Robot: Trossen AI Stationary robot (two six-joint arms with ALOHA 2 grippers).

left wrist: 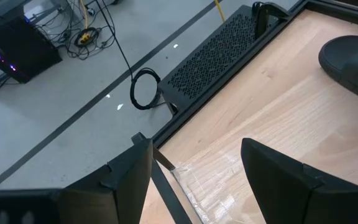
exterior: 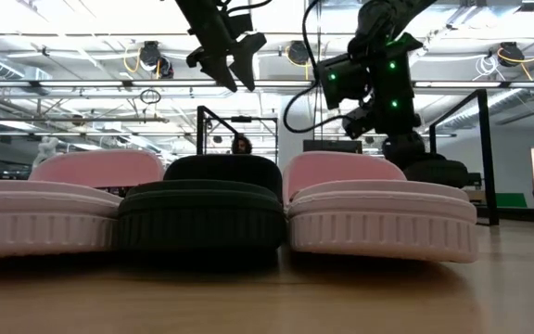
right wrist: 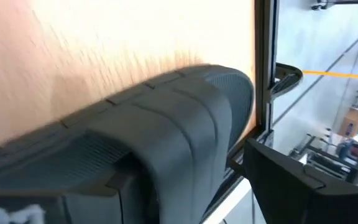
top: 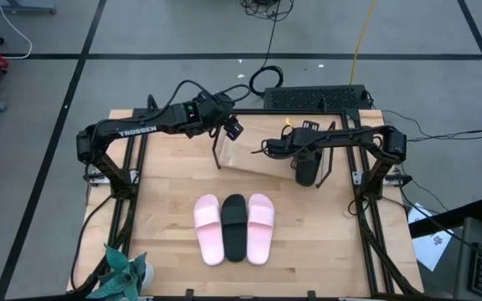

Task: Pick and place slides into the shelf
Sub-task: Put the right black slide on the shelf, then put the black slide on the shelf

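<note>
"TROSSEN" marks the left arm [top: 136, 131]; both claws, left gripper [top: 235, 131] and right gripper [top: 268, 149], gape apart over the shelf [top: 249, 156], black slide [top: 306, 170] at its right end.

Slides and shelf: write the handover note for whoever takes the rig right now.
Left gripper: open, empty, raised over the shelf's left end.
Right gripper: open, right at the black slide lying at the shelf's right end.
Done: that one black slide is at the shelf.
Left: pink slide, black slide and pink slide, side by side on the table's near half.
</note>
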